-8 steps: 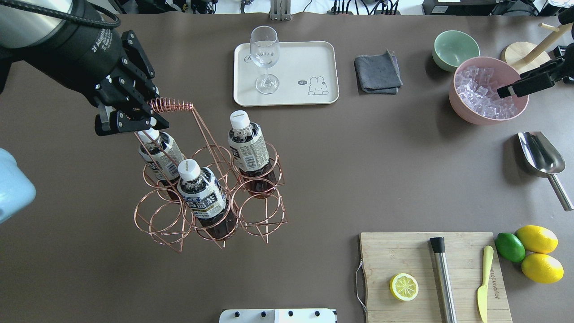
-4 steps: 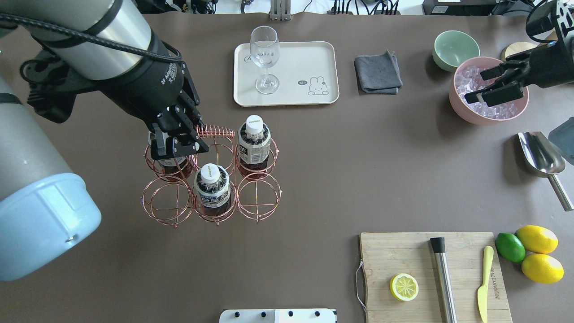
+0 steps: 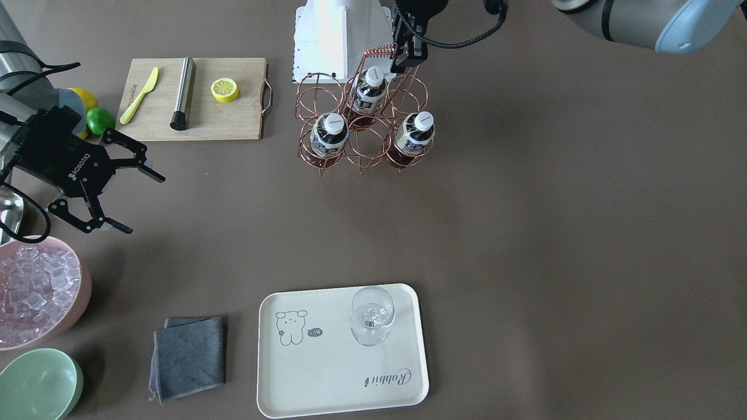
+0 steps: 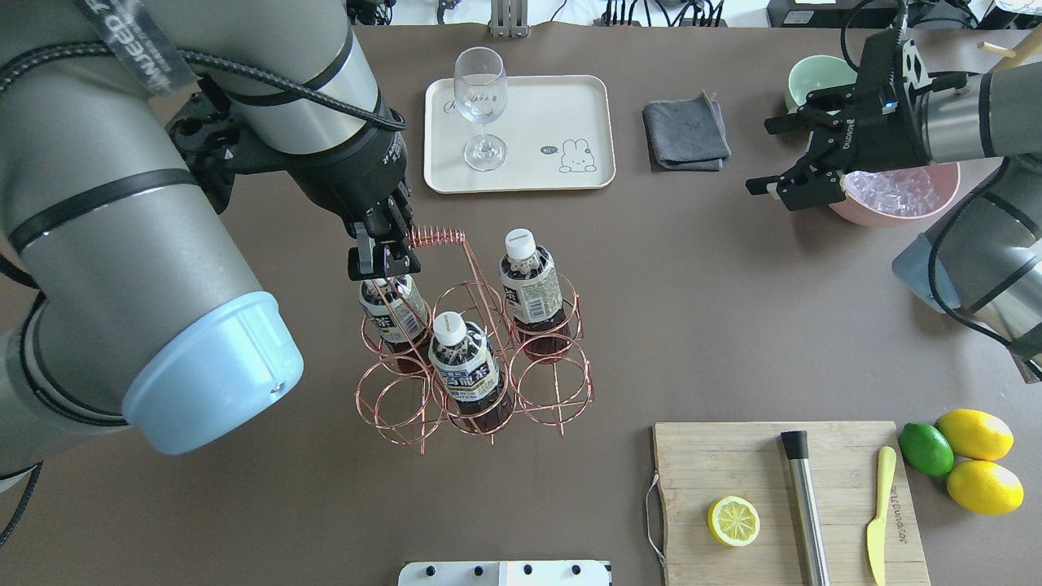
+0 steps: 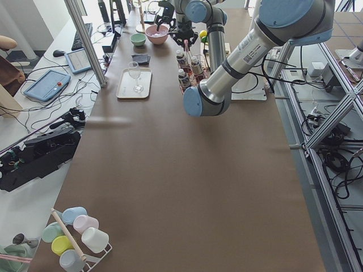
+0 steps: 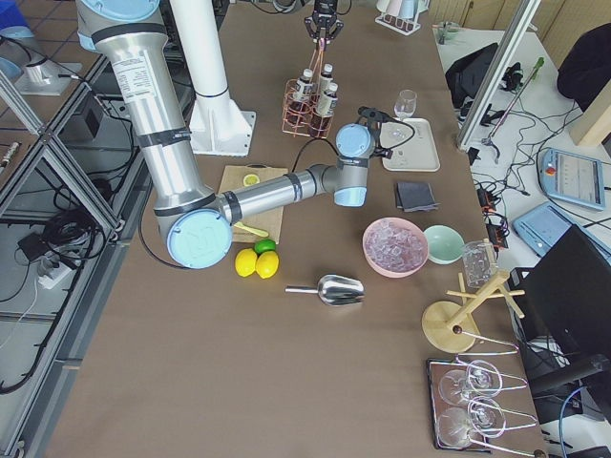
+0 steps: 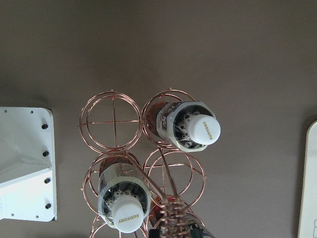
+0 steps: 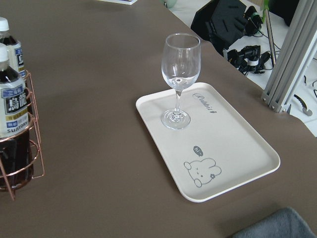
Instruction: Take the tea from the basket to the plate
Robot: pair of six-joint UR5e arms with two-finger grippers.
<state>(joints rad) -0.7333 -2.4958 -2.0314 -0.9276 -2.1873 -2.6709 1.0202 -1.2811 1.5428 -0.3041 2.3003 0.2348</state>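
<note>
Standing upright and cap-up, the tea (image 4: 531, 281) taken as the likely target occupies a corner cell of the basket (image 4: 555, 393), at 2 o'clock in the overhead view; a second bottle (image 4: 391, 313) fills the 10 o'clock corner cell and a third bottle (image 4: 461, 358) the near middle cell. The left claw (image 4: 383, 262) is clenched on the coiled handle (image 4: 435, 238) of the basket, directly above the rack, so though nearer it is judged not free to pick. The right claw (image 4: 762, 157) hangs released, jaws wide, well apart at 2 o'clock from the tea; seen from it, the tea lies at 8 o'clock. The bottle's long axis is vertical, so a sideways approach with the jaws about its body seems called for. The plate (image 4: 562, 106) rests on the table (image 4: 716, 325) at 12 o'clock from the basket, a wine glass (image 4: 480, 106) on its 9 o'clock end, leaving room toward 3 o'clock
</note>
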